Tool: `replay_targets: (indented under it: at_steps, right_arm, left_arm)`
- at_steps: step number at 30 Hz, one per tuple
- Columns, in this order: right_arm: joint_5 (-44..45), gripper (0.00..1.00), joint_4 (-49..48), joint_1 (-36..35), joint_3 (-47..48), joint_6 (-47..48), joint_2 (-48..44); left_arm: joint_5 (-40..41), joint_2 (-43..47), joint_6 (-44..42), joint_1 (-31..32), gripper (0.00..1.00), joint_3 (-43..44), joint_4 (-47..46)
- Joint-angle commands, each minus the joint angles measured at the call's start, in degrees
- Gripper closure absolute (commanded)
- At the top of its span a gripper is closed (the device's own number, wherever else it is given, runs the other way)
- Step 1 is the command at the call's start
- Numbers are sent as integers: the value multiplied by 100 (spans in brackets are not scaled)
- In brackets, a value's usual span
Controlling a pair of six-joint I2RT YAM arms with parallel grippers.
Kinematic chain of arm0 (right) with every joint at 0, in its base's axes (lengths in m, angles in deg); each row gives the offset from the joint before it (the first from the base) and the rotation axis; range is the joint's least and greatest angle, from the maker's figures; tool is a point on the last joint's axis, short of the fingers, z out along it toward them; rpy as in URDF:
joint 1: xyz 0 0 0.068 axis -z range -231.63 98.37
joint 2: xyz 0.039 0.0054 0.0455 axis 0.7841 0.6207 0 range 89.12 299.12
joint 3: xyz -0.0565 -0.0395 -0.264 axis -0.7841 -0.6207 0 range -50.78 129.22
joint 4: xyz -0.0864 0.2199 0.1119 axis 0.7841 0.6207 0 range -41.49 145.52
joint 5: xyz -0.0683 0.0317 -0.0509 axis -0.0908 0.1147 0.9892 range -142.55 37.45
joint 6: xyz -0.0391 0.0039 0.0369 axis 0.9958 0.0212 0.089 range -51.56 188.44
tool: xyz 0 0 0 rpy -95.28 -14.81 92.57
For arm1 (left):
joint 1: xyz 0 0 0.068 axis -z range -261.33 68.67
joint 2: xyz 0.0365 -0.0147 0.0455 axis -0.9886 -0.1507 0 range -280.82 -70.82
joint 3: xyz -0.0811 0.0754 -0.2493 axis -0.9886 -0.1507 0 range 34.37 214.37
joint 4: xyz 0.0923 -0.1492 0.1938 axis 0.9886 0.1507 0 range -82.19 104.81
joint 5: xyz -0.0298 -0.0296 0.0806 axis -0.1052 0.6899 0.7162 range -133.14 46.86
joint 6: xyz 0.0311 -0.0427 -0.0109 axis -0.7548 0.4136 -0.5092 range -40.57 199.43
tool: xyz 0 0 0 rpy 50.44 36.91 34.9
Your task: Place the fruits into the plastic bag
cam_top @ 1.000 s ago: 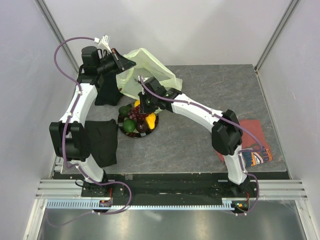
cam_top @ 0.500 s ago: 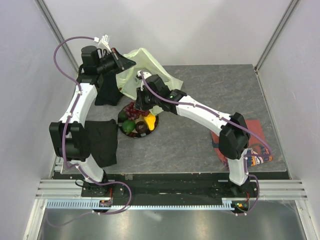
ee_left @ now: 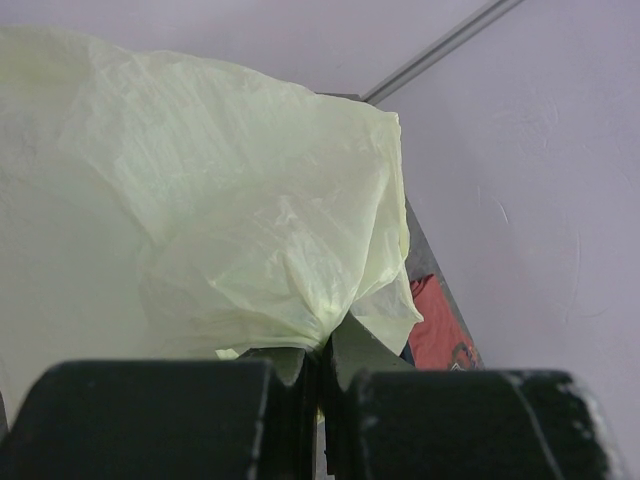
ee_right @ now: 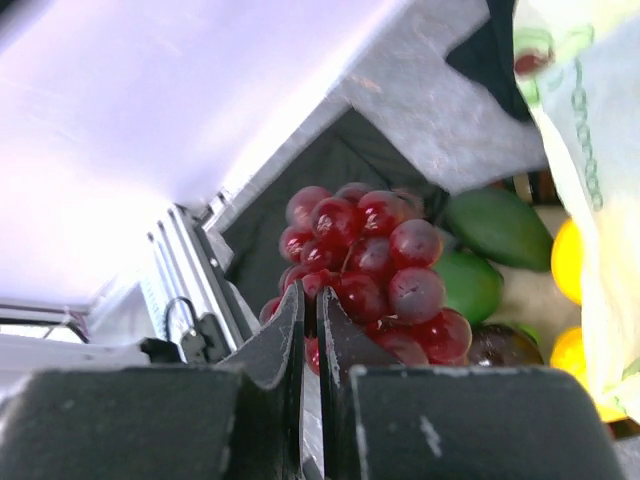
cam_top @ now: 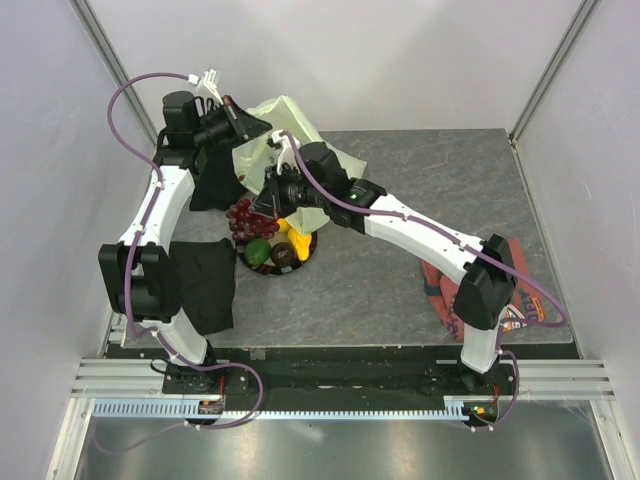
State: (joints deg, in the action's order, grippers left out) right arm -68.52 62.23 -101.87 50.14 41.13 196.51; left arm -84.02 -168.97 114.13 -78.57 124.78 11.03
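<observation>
Over the last second the right gripper (cam_top: pixel 260 206) has swung left and away from the plate (cam_top: pixel 306 258), taking the grape bunch (cam_top: pixel 240 217) with it. The grapes now hang clear of the plate's far-left edge, so the first fruit looks picked and on its way to the bag. Its jaws are pressed together on the bunch's stem, and in the right wrist view the berries dangle just past the fingertips. The left gripper (cam_top: pixel 248 126) has not moved; its jaws pinch a gathered fold of the plastic bag (cam_top: pixel 296 120), holding it raised at the far left. The grapes sit near and below that pinch, beside the bag's wall. An avocado (cam_top: pixel 258 252), a lemon (cam_top: pixel 302 240) and a dark brown fruit (cam_top: pixel 283 255) remain on the plate.
</observation>
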Motion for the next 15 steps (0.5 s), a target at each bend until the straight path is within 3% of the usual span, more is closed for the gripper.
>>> replay_targets:
  at_steps: [1,15]
  right_arm:
    - [-39,100,-624,145,243,-178,-395]
    - [146,100,-704,1385,735,-381,264]
  left_arm:
    - [-148,15,-77,-4,99,231,-68]
    - [-376,358,265,13,98,-32,-181]
